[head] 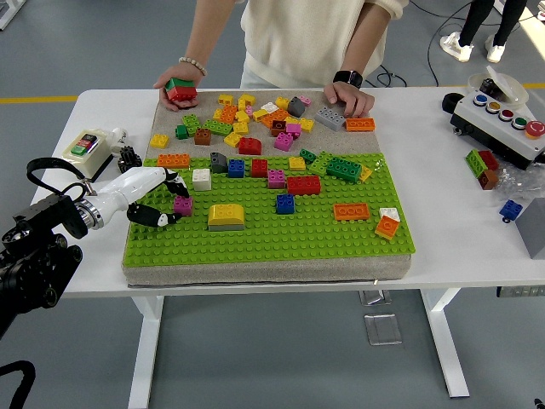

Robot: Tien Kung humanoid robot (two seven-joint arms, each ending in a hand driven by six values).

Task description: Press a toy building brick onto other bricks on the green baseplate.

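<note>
left hand (162,200): fingers pinching a magenta brick (183,205), apparently touching the green baseplate (255,234) near its left edge | yellow brick (226,216) just right | person's hands resting on loose bricks (255,115) at tabletop's far side

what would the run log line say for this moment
left hand: fingers around magenta brick on green baseplate | right arm: out of view | person: one hand on red-green brick, other on grey brick
</note>
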